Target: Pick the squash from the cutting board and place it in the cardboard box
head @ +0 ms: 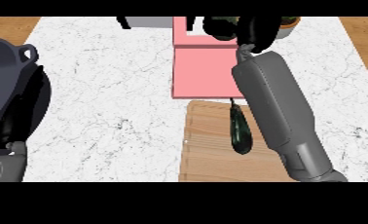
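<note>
One squash [240, 133] lies on the cutting board [208, 150] at the desk's near edge.
Dark, slim, probably stiff and smooth-skinned; take it round the thick middle. The right robot hand [257, 32], fingers curled on nothing visible, hovers over the pink cardboard box [205, 72].

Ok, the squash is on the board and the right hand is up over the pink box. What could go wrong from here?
1. The squash lies on the cutting board right beside the right forearm; drawing the arm back could sweep it off the board.
2. The right hand is over the far end of the pink box, close to a dark object; moving might knock that.
</note>
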Available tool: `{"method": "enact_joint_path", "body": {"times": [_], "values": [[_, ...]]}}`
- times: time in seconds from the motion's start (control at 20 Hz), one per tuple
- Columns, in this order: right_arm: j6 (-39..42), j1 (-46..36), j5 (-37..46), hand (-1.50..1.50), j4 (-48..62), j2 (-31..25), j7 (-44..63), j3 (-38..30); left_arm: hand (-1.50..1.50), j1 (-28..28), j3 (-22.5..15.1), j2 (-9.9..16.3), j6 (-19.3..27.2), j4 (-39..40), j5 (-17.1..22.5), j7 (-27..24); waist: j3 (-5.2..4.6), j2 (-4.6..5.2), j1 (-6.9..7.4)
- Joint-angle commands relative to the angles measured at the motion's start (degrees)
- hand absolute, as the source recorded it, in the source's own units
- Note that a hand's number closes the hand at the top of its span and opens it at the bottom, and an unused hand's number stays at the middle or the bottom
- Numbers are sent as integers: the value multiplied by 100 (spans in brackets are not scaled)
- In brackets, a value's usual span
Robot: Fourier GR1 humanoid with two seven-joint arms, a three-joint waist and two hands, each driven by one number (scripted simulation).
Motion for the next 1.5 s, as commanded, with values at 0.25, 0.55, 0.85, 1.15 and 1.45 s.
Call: {"method": "enact_joint_path", "body": {"times": [0.25, 0.55, 0.85, 1.15, 1.45], "values": [[-1381, -768, -754, -150, 2243, 82, -421, -1065, 0, -185, -89, -129, 31, 151, -129, 51, 3, 44, 67], [-1866, -1215, -1249, -150, 3149, -158, -1628, -1514, 0, -287, 93, 109, -171, 150, -38, 91, 5, 59, 102], [-3167, -866, -1461, -150, 3020, 82, -2679, -1575, 0, -336, 1, -117, -2, -5, -129, 279, 8, 45, 42], [-3447, -596, -2238, -150, 1964, 46, -3339, -1807, 0, 105, 37, -233, 149, 67, -218, -66, 5, -31, -113], [-2999, 524, -2749, -150, 201, 84, -3281, -1297, 0, 404, 141, -202, 108, -23, -210, -136, 1, -102, -255]]}}
